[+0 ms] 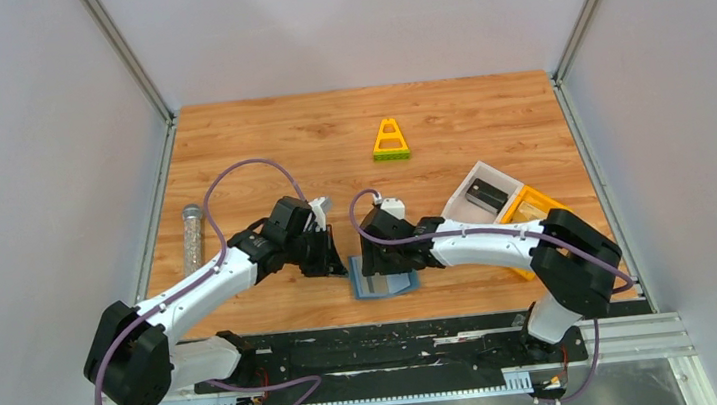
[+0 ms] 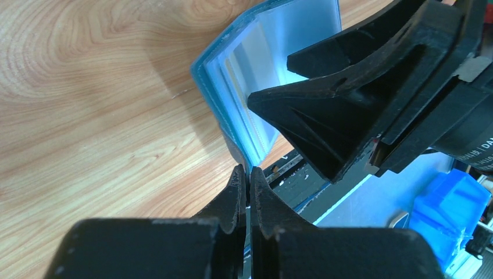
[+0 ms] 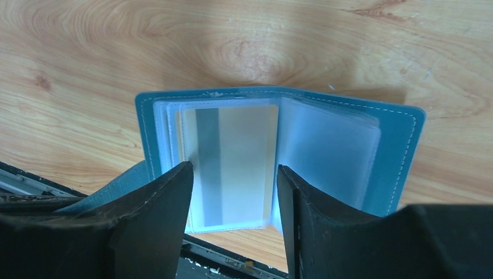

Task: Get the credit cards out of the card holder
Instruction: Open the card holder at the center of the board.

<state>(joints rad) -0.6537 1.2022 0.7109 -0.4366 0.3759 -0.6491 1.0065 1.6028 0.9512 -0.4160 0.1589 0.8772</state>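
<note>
The slate-blue card holder [image 1: 384, 285] lies open near the table's front edge, with clear sleeves showing inside it [image 3: 401, 145]. A pale credit card [image 3: 244, 145] with a grey stripe sits in the left sleeve. My left gripper [image 2: 248, 177] is shut on the thin edge of the card holder [image 2: 256, 64], lifting that cover; from above, the left gripper [image 1: 334, 261] is at its left side. My right gripper [image 3: 234, 170] hangs open just over the card, one finger on either side, touching nothing. Seen from above, the right gripper [image 1: 373, 261] stands over the holder.
A white bin [image 1: 465, 201] holding a dark flat piece and a yellow bin [image 1: 533, 209] stand to the right. A yellow triangular frame [image 1: 389, 141] lies further back. A clear tube [image 1: 193, 238] lies at the left. A black rail [image 1: 400, 344] runs along the near edge.
</note>
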